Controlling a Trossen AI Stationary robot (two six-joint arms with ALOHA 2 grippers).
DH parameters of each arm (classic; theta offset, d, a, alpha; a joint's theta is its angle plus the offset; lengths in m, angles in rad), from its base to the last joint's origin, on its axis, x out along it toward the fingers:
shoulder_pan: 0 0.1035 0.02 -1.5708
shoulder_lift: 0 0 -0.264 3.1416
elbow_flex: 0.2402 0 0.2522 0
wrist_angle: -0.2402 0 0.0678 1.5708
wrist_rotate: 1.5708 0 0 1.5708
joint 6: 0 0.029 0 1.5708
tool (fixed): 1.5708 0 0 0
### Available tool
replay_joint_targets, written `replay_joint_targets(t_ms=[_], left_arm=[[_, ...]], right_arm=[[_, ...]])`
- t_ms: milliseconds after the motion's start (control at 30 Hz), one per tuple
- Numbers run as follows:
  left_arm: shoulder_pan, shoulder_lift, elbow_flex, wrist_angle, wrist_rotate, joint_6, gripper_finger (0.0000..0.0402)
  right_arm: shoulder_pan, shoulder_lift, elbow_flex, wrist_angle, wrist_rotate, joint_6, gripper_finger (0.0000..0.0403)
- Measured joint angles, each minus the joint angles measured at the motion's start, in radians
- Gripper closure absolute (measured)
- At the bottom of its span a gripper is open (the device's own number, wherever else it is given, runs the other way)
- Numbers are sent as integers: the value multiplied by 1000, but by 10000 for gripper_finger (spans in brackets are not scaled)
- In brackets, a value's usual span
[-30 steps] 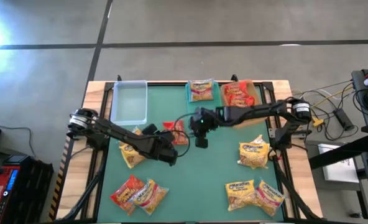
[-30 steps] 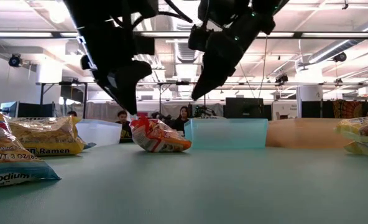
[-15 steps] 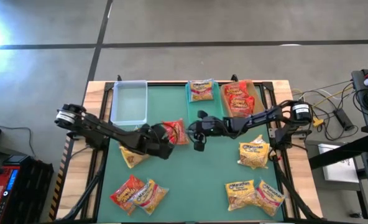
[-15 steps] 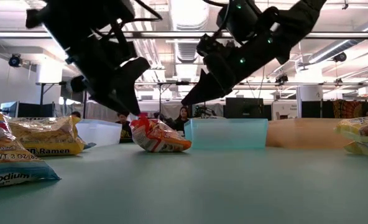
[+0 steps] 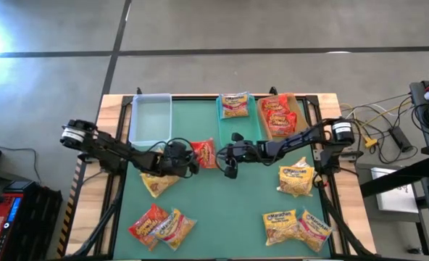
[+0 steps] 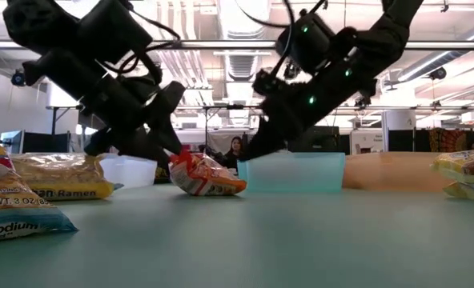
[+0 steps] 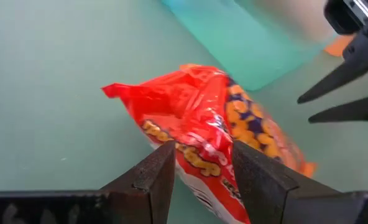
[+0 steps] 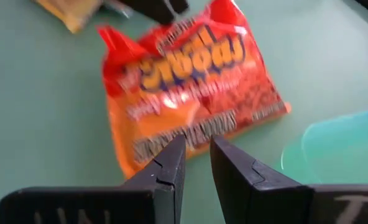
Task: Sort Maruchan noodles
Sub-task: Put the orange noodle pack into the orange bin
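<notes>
A red Maruchan noodle packet lies mid-table, its underside on the green surface. My left gripper is at its left end and part open. My right gripper slants down from the right with its fingers a little apart. Its tips are at the packet's right edge and hang just above that end in the low view. More packets lie around the table: yellow ones, and a red and a yellow one. My left gripper is at the red packet's left end with its two fingers apart, slanting down from the table's left. The crinkled end stands up while the rest of the packet lies on the table. My right gripper: I cannot tell whether its tips touch the packet.
Along the far edge stand a clear bin, a teal bin holding a yellow packet, and a tan bin holding red packets. A yellow packet lies under my left arm. More packets lie near the right near corner.
My left arm has drawn back toward the table's left and tipped from steep to slanting, its gripper staying at the packet's left end. My right gripper has come down and toward the left, tipping a little but still slanting down, close to the packet's right edge. The packet has stayed put.
</notes>
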Motion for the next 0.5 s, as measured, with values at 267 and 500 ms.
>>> replay_joint_targets(t_ms=[267,500], left_arm=[[16,0,-3,1,24,1,260],[15,5,-2,25,180,18,260]], right_arm=[[0,62,37,2,16,-6,339],[12,95,62,5,11,-14,339]])
